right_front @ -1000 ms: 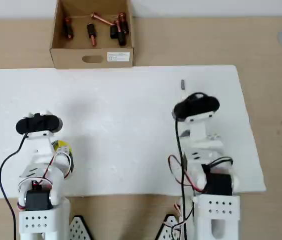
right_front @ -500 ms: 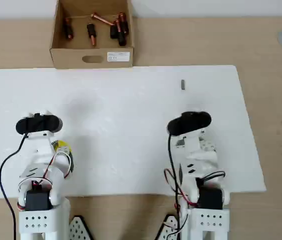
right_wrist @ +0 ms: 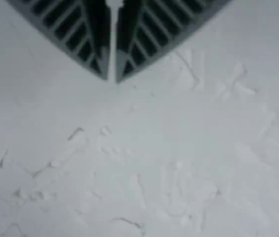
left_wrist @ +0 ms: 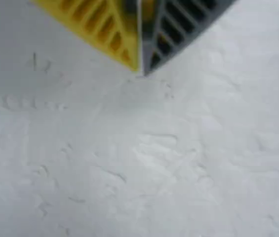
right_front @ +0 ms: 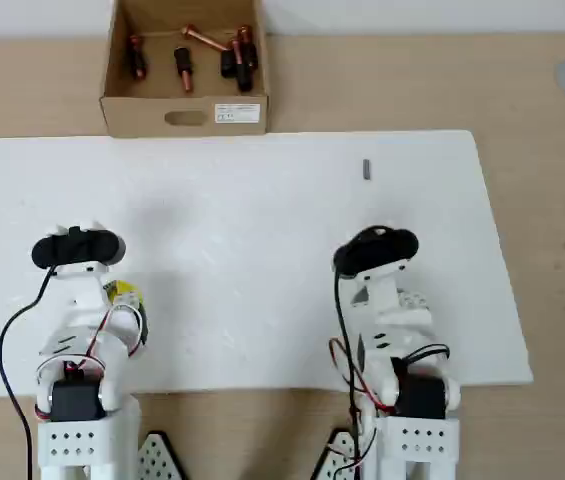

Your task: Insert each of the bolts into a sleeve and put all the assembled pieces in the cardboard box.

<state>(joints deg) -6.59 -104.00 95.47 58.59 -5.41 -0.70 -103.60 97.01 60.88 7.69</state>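
1. Your high cam sits above the worktop (right_front: 412, 90), looking pretty much straight down, with the cardboard box (right_front: 184, 118) at the far edge.
2. Left wrist cam stares past the left claw (left_wrist: 140, 69) tips, super close to the white mat (left_wrist: 154, 163).
3. Right wrist cam: same deal past the right claw (right_wrist: 113, 74).
4. All three share that mat.

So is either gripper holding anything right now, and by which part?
Nothing held. The left gripper and right gripper are both shut, empty, over the mat.

Bright, even light from above; faint soft shadows across white mat (right_front: 262, 260).
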